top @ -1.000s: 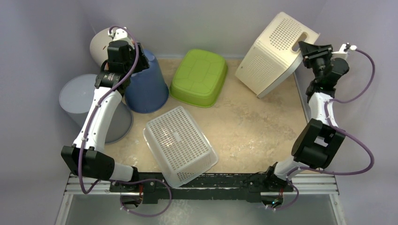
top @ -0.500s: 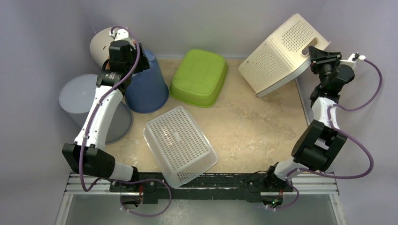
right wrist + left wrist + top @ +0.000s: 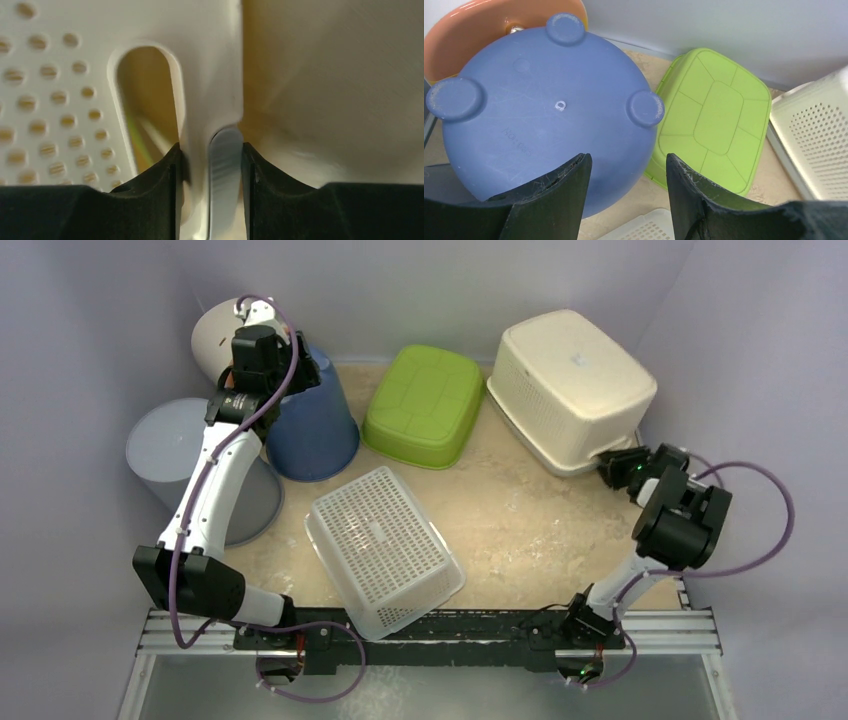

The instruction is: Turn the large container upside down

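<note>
Big cream plastic container, boxy with perforated sides, sits bottom-up at 1 o'clock on the speckled surface. Right tool is pinched tight on its rim beside the oval handle slot; left tool gapes wide, empty, over the blue bucket's knobby base.

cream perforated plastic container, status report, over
Left gripper open, hovering over upturned blue plastic bucket. Right gripper shut on cream perforated plastic container rim by the handle slot. Container base up. Overturned lime green plastic tub close beside, nothing blocking.

Large container blurred, cut off, R wrist view.
</note>
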Available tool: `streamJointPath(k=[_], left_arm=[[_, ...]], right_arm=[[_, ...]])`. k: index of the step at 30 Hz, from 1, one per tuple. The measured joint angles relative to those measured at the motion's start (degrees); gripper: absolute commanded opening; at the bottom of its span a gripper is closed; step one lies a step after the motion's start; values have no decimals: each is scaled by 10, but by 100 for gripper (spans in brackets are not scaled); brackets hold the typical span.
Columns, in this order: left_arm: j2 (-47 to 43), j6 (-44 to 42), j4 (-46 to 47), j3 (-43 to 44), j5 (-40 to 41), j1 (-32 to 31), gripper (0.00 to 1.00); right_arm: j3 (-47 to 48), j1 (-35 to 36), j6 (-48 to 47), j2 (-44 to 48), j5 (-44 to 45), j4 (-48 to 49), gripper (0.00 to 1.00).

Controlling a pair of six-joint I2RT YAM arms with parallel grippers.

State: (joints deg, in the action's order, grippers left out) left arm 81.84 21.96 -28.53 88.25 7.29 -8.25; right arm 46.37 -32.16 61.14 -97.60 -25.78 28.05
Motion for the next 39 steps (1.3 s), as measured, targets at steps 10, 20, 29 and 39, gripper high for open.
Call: streamJointPath(k=[10, 20, 29, 39], left_arm=[[9, 0, 5, 0, -5, 0, 56], [10, 0, 6, 0, -5, 0, 59], [15, 0, 6, 0, -10, 0, 62], [15, 6, 6, 0, -22, 0, 62]], right_arm=[[-2, 31, -103, -46, -7, -122, 23], [41, 31, -155, -3, 42, -244, 64], [115, 33, -236, 114, 124, -385, 63], [43, 34, -262, 168, 93, -392, 62]])
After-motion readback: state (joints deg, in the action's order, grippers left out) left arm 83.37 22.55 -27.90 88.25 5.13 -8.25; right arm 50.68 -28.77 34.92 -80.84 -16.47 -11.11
